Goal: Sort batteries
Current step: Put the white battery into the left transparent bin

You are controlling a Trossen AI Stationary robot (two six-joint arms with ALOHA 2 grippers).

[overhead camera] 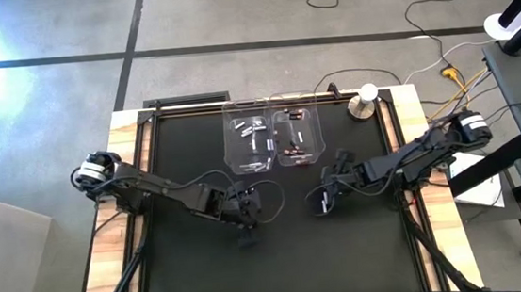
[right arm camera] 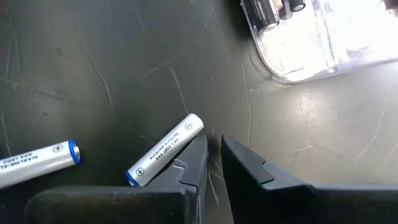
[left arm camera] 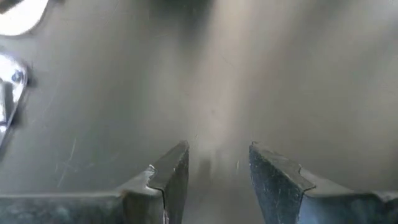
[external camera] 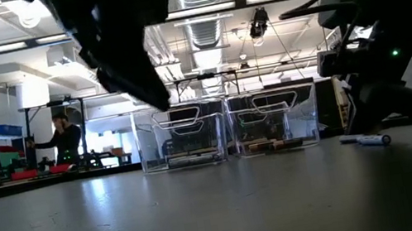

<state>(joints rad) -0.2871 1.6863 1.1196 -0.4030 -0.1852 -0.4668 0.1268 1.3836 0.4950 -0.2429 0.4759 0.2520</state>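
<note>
1. Most batteries (overhead camera: 269, 140) already lie sorted in the two clear bins (overhead camera: 310, 149).
2. Two white cells (right arm camera: 165, 149) remain loose on the worktop (overhead camera: 195, 265).
3. Right pincer (right arm camera: 213, 163), nearly clenched, grasps nothing beside one cell.
4. Left pincer (left arm camera: 217, 171) hangs released, empty.

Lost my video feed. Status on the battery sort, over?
Left gripper open, empty, above mat. Right gripper nearly shut, gripping nothing, beside a white battery; second white battery nearby. Bins hold sorted batteries. Nothing blocking.
</note>
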